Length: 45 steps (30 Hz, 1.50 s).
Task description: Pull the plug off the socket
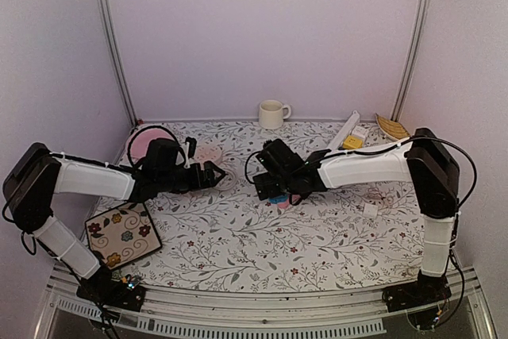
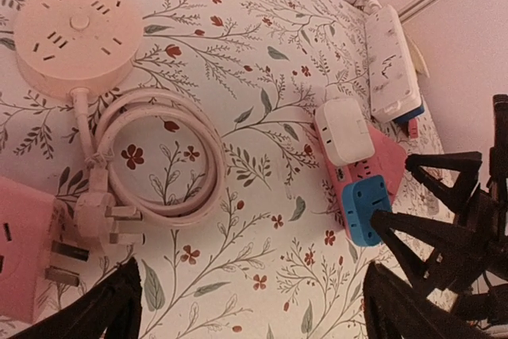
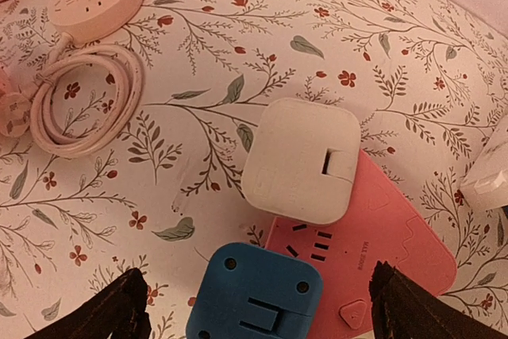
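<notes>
Right gripper [image 3: 254,274]: jaws spread wide and empty, hovering above the blue plug [image 3: 242,299]. That plug is seated in the near end of the pink socket [image 3: 393,236], and a white plug [image 3: 300,160] sits just beyond it in the same socket.

Step in hand, as judged: approach, no grasp made. The next move calls for a descent, closing on one plug, then a straight pull.

Left gripper [image 1: 213,174]: jaws likewise wide and empty, well apart from the socket over the surface [image 3: 238,53].
</notes>
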### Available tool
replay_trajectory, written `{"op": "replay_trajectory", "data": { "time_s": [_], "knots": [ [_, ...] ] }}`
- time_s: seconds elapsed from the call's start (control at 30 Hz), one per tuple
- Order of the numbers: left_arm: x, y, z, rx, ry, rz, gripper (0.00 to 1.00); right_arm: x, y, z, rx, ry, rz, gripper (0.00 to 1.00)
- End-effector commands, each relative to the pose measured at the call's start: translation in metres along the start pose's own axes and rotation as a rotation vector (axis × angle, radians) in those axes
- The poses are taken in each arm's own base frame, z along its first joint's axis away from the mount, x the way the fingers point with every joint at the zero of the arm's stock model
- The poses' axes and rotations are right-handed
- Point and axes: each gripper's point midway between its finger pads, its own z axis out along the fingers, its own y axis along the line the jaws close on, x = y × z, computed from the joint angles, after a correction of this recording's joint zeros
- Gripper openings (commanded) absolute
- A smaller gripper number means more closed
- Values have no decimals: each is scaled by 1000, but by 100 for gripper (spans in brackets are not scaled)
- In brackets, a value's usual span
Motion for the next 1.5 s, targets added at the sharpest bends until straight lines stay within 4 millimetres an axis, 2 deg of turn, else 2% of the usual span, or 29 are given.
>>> {"op": "replay_trajectory", "data": {
  "time_s": [0.0, 0.23, 0.6, 0.7, 0.87, 1.07, 1.33, 1.47],
  "knots": [
    [-1, 1, -4, -7, -22, 6, 97, 14, -5, 11, 172, 46, -137, 99],
    [-4, 6, -8, -10, -32, 1, 97, 22, -8, 29, 338, 79, -264, 99],
    [-5, 4, -7, 4, -31, -11, 97, 22, -18, 30, 490, 68, -353, 99],
    [-6, 3, -7, 6, -31, -12, 97, 19, -19, 27, 498, 62, -364, 91],
    [-5, 4, -6, 5, -30, -13, 97, 12, -16, 20, 481, 50, -352, 67],
    [-4, 5, -6, 0, -29, -11, 97, 8, -13, 11, 440, 45, -307, 52],
    [-4, 7, -8, -4, -29, -10, 97, -6, -11, -11, 367, 16, -234, 43],
    [-3, 8, -8, -5, -28, -11, 97, -3, -17, -13, 338, 28, -209, 43]
  ]
}}
